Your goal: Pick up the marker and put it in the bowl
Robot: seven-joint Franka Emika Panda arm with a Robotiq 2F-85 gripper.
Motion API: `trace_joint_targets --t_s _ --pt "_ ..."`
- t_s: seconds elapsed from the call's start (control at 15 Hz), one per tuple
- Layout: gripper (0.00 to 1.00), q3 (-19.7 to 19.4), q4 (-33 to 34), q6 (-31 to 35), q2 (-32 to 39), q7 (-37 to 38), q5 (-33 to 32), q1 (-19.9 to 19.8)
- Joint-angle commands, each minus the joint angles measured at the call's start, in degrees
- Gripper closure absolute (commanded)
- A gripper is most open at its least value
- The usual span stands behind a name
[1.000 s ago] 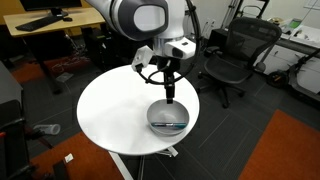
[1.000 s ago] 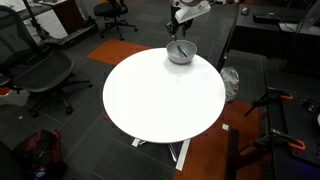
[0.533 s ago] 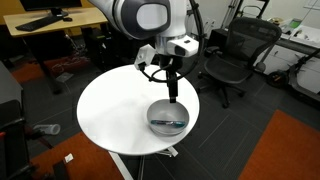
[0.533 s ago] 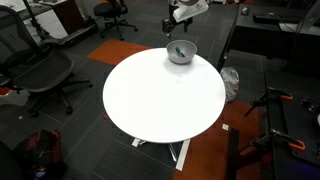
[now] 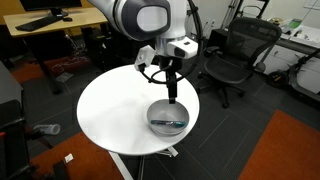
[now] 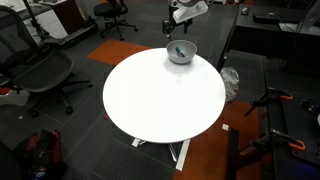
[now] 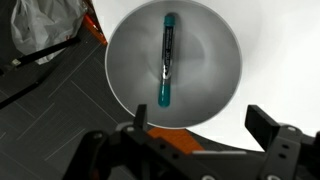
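Note:
The marker (image 7: 167,60), dark with a teal-blue end, lies flat inside the grey bowl (image 7: 215,85) in the wrist view. In both exterior views the bowl (image 5: 167,119) (image 6: 180,54) sits near the edge of the round white table, and the marker shows as a small teal streak (image 5: 171,124) (image 6: 179,52) in it. My gripper (image 7: 200,122) hangs open straight above the bowl with nothing between its fingers. From outside, the gripper (image 5: 172,97) hovers a short way over the bowl's rim.
The round white table (image 5: 115,110) (image 6: 160,100) carries only the bowl. Office chairs (image 5: 235,55) (image 6: 40,65) and desks stand around it. An orange floor patch (image 7: 95,25) and a crumpled white bag (image 7: 45,25) lie below the table's edge.
The jaws went from partly shut to fully open and the marker now lies in the bowl. The arm has hardly moved.

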Motion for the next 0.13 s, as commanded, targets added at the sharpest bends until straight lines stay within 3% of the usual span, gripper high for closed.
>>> trace_joint_targets --t_s 0.0,0.07 --pt "0.0 -0.5 0.2 -0.2 0.2 -0.3 0.4 0.3" --pt "0.0 -0.5 0.2 -0.2 0.2 -0.3 0.4 0.3"
